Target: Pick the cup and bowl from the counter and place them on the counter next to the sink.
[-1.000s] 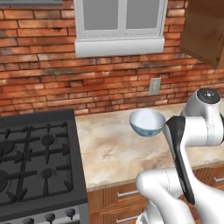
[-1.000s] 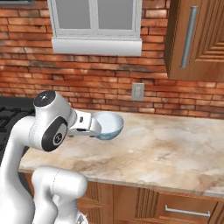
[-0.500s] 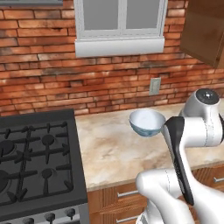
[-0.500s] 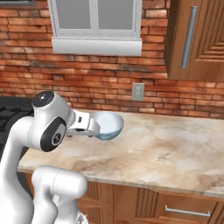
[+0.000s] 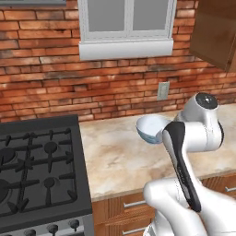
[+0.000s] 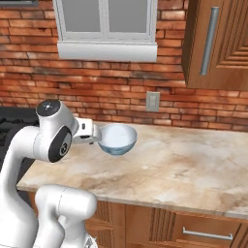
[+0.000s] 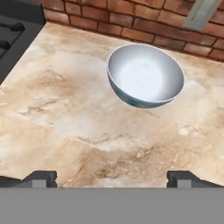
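The bowl [image 7: 145, 75] sits upright on the marbled bench [image 7: 65, 122], close to the brick wall [image 5: 55, 97] at the back and below the wall outlet [image 6: 153, 101]. Its white inside is bare, with nothing lying in it, and its light blue outside shows along the lower curve in the right base view [image 6: 116, 139] and in the left base view [image 5: 150, 128].

In the hand view the end effector [image 7: 112, 178] has its two dark fingertips [image 7: 41, 178] far apart at the bottom of the frame, spread wide with nothing between them. The bowl lies ahead of them, clear of both tips, with open stone between.

In the right base view the arm's wrist reaches right up beside the bowl's left rim; from that side I cannot tell whether anything touches the bowl. In the left base view the white arm covers the bowl's right part.

The black stove [image 5: 37, 166] with its burner grates takes up the bench's left end, well apart from the bowl. A window [image 6: 106, 24] sits above in the wall, and a wooden cabinet [image 6: 218, 43] hangs at the upper right.
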{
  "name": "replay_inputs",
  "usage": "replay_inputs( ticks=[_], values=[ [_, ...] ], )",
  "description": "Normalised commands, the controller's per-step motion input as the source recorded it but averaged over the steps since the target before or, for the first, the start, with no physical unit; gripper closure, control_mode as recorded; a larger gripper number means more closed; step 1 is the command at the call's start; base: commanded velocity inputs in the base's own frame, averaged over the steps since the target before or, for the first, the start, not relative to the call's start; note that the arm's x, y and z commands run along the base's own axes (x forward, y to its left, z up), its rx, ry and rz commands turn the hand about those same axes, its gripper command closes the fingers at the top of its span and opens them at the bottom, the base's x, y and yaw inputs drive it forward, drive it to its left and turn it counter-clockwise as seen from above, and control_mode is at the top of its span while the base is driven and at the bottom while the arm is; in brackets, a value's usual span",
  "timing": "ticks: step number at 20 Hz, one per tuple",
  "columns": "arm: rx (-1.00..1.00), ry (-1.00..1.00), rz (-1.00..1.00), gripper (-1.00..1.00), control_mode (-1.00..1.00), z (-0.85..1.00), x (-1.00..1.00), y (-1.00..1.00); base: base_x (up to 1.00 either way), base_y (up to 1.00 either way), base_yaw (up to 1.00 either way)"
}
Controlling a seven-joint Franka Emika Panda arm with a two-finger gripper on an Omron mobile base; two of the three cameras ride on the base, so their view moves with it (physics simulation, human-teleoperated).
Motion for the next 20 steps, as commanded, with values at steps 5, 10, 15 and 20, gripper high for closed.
replay_inputs(
  ticks=[5,10,15,20],
  values=[
    [0.0,0.06,0.04,-1.0,-1.0,-0.15,0.78,0.05,0.0,0.0,0.0],
    [0.0,0.23,-0.07,-1.0,-1.0,-0.21,0.88,0.08,0.0,0.0,0.0],
    [-0.01,0.28,-0.16,-1.0,-1.0,-0.24,0.81,0.15,0.0,0.0,0.0],
    [0.0,0.26,-0.18,-1.0,-1.0,-0.23,0.65,0.07,0.0,0.0,0.0]
  ],
)
